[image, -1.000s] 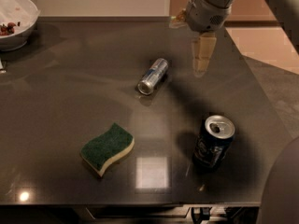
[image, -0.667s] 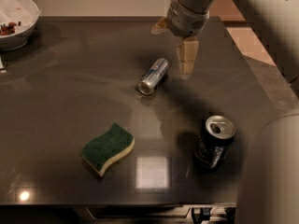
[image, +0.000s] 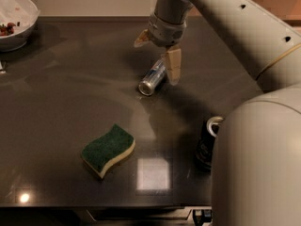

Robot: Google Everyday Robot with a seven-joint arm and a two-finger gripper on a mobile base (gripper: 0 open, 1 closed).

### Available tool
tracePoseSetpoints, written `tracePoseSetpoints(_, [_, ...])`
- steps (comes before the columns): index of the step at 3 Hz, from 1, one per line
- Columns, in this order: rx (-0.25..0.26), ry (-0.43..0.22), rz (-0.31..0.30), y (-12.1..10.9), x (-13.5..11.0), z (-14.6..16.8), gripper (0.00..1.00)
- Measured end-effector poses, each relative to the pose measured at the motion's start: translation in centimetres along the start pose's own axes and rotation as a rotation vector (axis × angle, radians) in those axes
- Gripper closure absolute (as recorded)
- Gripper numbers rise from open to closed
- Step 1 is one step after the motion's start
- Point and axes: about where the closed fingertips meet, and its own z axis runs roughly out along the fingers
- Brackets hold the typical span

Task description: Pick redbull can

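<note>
Approach step: the hand, spread wide, hangs just at 12 o'clock of the slim can, which lies on its side mid-table (1 o'clock from the sponge). Next it should lower to straddle the can, then close. The arm hides part of the dark can.

Slim silver-blue redbull can on its side, by jaws of the gripper.

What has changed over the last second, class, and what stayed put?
The gripper swung leftward in view to the far end of the redbull can, jaws open, nothing gripped. The arm now hides part of the dark can. The sponge, bowl and both cans stayed put.
</note>
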Motion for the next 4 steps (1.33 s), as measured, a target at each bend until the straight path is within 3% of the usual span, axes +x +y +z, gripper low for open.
tracePoseSetpoints(3, [-0.084,0.05,-0.132,-0.2,-0.1,2.8,0.0])
tracePoseSetpoints(4, [-0.117,0.067,-0.173,0.0,-0.3,3.5,0.17])
